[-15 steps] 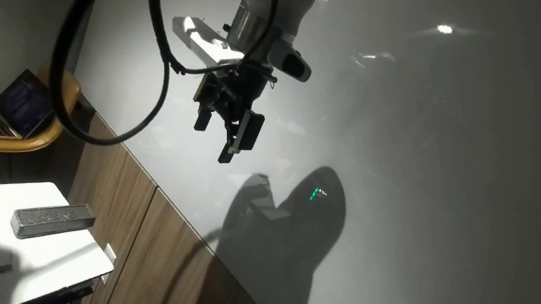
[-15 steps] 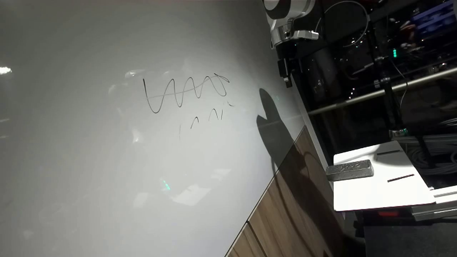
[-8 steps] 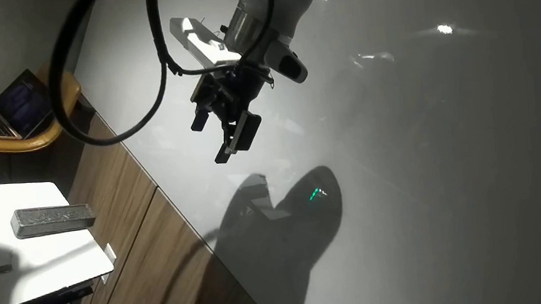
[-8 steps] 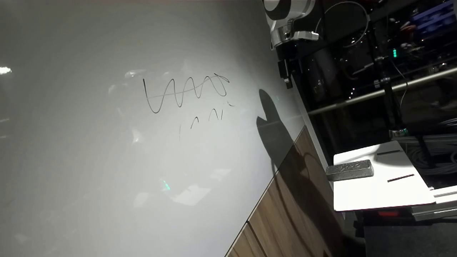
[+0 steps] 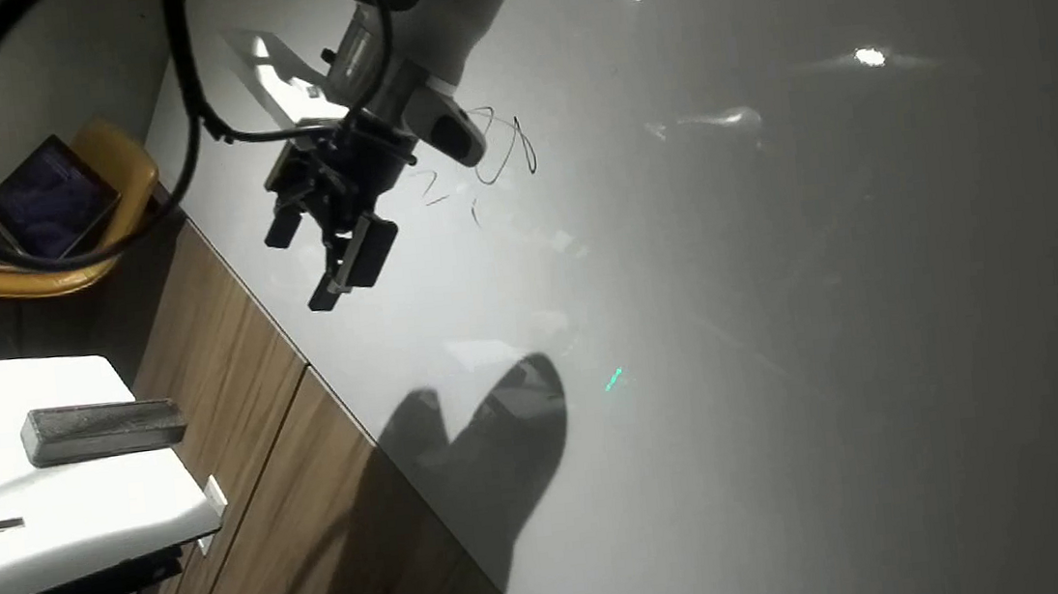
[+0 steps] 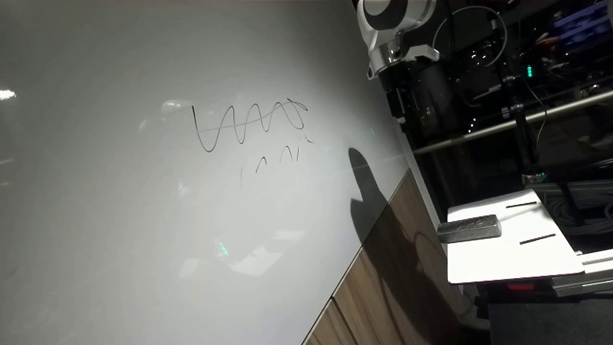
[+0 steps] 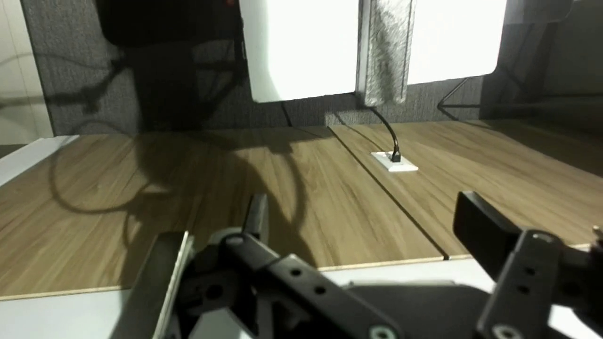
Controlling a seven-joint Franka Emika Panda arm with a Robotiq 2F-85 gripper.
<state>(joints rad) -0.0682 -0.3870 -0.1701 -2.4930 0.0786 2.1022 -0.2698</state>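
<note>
My gripper point(image 5: 303, 264) hangs in front of a large white glossy board point(image 5: 823, 424), its jaws apart with nothing between them. In the wrist view the two black fingers point(image 7: 485, 226) stand wide, with wood panelling beyond the gap. A dark slab point(image 7: 155, 282) with a pale edge sits along the outer side of one finger; in an exterior view it shows as a black block point(image 5: 371, 250). Thin black pen strokes, a wavy line point(image 6: 241, 136) and several short marks point(image 6: 287, 149), are on the board. Whether the gripper touches the board cannot be told; it appears apart.
Wood panels point(image 5: 355, 508) with a white socket plate point(image 7: 400, 165) adjoin the board. A white table point(image 6: 507, 266) carries a grey bar point(image 6: 469, 229) overhanging its edge. A laptop point(image 5: 54, 202) rests on a yellow chair point(image 5: 115, 182). A black cable point(image 5: 186, 58) loops from the arm.
Within the last half second my gripper has shifted left in one exterior view, and slightly right and down in another. Pen marks formerly behind the arm now show. The jaws stay apart.
</note>
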